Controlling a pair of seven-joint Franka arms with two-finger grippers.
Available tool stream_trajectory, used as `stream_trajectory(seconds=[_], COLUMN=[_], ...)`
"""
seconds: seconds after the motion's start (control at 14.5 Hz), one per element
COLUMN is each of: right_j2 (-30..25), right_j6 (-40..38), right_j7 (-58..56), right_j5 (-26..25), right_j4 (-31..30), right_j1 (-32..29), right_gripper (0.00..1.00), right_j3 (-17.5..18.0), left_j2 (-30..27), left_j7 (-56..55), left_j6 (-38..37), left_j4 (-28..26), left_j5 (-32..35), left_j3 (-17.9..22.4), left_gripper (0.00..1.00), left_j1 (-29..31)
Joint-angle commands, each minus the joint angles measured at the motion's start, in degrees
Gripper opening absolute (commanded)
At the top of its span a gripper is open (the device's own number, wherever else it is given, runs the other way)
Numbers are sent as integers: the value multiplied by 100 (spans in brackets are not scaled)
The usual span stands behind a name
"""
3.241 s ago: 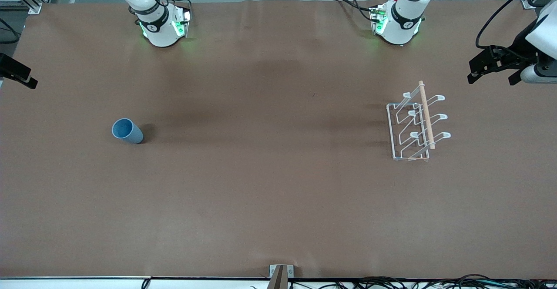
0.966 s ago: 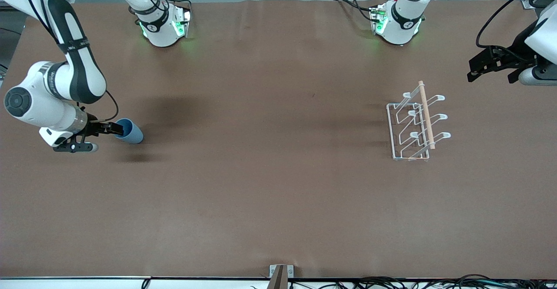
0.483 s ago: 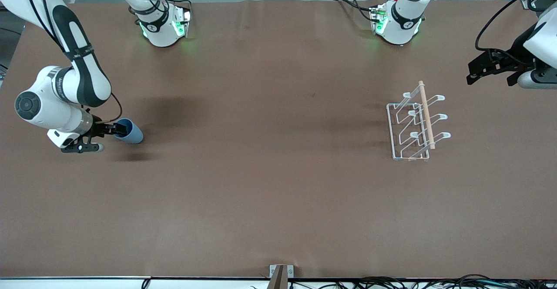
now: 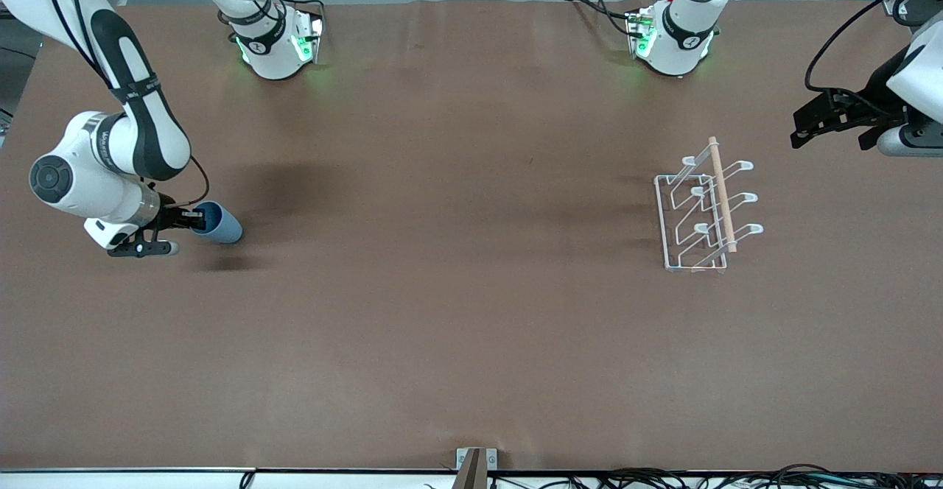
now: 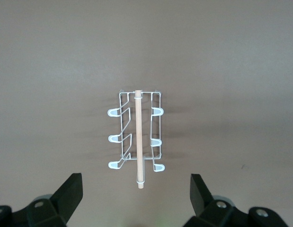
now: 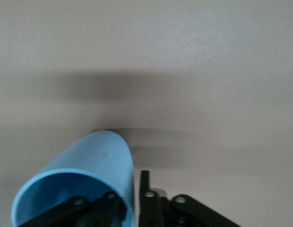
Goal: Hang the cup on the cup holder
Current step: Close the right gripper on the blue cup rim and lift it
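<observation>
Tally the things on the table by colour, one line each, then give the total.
Light blue: 1, the cup, standing upright, rim pinched by the right end effector.
White with a wooden rod: 1, the cup holder, standing toward the left arm's end of the table.
Total: 2

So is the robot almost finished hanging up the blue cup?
Not yet, it has only begun. The right gripper is shut on the rim of the cup, one finger inside and one outside, with the cup standing upright on the table. Lifting it, carrying it to the cup holder at the left arm's end, and hanging it on a prong are all left. The left gripper waits open near the holder.
</observation>
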Motion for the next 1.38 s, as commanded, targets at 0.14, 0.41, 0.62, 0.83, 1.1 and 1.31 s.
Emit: stream_trajectory(seconds=[0.14,0.41,0.62,0.83,1.1,1.31], right_j2=[-110,-381,-593,-708,-971,-1024], right_j6=[-31,-128,-269,-417,-1164,-1498], right_j7=[-22,-5,4,101,101,92], right_j5=[110,110,119,494,1462,2662], right_j4=[6,261,594,858,973,938], right_j1=[-132,-210,-211,-158,183,369], right_gripper=[0,0,0,0,0,0], right_j3=[83,66,74,101,127,381], left_j2=[-34,-16,-34,-42,-60,-60], left_j7=[-52,-52,-61,-70,-70,-70], left_j6=[24,24,15,15,15,24], left_j4=[46,38,38,46,46,46], left_j5=[45,45,45,45,45,45], left_j3=[-45,-54,-54,-54,-54,-63], left_gripper=[100,100,100,100,100,100], left_j1=[-36,-45,-54,-63,-63,-54])
